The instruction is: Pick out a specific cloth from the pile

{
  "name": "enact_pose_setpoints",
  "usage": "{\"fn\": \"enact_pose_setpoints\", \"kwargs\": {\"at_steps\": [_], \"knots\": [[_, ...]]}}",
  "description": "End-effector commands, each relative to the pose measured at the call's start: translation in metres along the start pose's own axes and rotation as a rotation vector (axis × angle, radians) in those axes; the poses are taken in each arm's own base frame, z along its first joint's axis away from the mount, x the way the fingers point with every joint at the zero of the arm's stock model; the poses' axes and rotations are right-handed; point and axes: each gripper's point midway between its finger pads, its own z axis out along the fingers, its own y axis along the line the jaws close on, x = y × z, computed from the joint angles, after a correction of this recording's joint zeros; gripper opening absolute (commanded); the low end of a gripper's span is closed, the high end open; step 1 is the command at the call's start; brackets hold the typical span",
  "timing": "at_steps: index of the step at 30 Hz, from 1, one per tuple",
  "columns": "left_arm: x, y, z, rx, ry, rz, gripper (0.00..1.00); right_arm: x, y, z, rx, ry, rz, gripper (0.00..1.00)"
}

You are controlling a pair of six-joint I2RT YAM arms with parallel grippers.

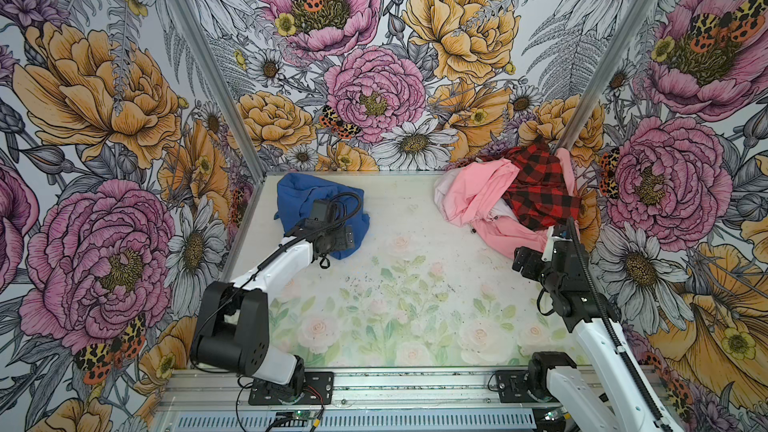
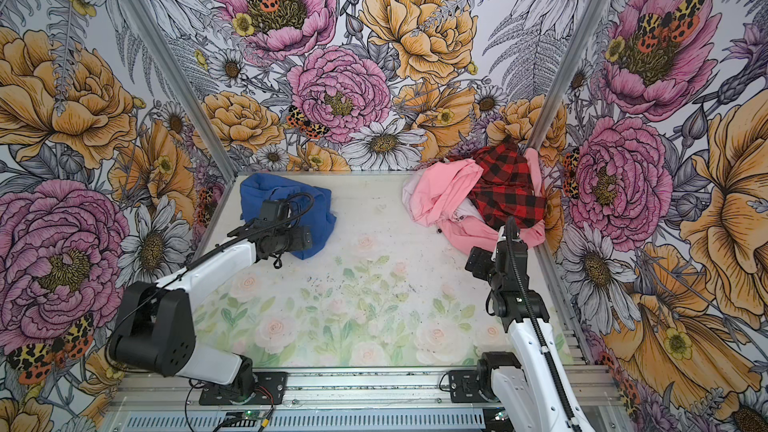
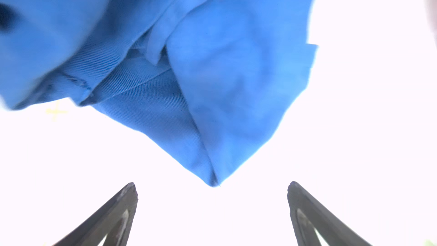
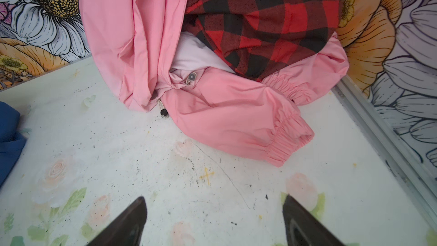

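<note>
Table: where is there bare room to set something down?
The broad middle of the table is bare, between the blue cloth at the far left and the pile at the far right, and on to the near rail. Both far corners are crowded.

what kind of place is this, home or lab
Probably a robot test booth: two arms bolted to an aluminium rail, flower-print walls boxing in a small table, a blue cloth and a clothes pile on it.
</note>
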Motion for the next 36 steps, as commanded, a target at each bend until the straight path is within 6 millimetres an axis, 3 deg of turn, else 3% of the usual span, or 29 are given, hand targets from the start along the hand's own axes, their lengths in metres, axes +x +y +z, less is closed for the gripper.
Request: {"fn": "enact_pose_setpoints", "kwargs": {"at_steps": [1,5,7,10,13,15,19,23,26,32,36], "knots": [[0.015,0.017,-0.021,-0.025,-0.06,-0.039,0.99,-0.027,-0.007,-0.002,0.036,-0.076,0.002,0.9],[0.002,0.047,-0.049,-0.127,-0.324,-0.052,0.99,-0.041,-0.013,0.01,0.04,-0.157,0.036,0.9],[-0.008,0.061,-0.058,-0.179,-0.521,-0.027,0.99,-0.047,-0.008,0.016,0.003,-0.229,-0.004,0.9],[-0.019,0.08,-0.075,-0.234,-0.679,-0.035,0.99,-0.049,-0.007,0.021,-0.013,-0.322,-0.051,0.9],[-0.015,0.097,-0.072,-0.239,-0.82,-0.057,0.99,-0.04,-0.007,0.029,-0.032,-0.391,-0.101,0.89],[-0.009,0.105,-0.059,-0.211,-0.827,-0.067,0.99,-0.029,-0.01,0.037,-0.033,-0.398,-0.096,0.89],[-0.016,0.098,-0.039,-0.159,-0.772,-0.029,0.99,-0.005,-0.009,0.057,-0.055,-0.312,-0.101,0.89],[-0.029,0.09,-0.023,-0.124,-0.754,-0.019,0.99,-0.015,-0.008,0.059,-0.054,-0.365,-0.126,0.89],[-0.035,0.089,-0.011,-0.144,-0.693,-0.003,0.99,-0.019,0.0,0.072,-0.087,-0.336,-0.159,0.9],[-0.031,0.087,-0.028,-0.164,-0.83,0.085,0.99,-0.037,0.004,0.072,-0.106,-0.508,-0.179,0.9],[-0.023,0.087,-0.012,-0.14,-0.895,0.097,0.99,-0.034,0.004,0.081,-0.125,-0.554,-0.178,0.9]]}}
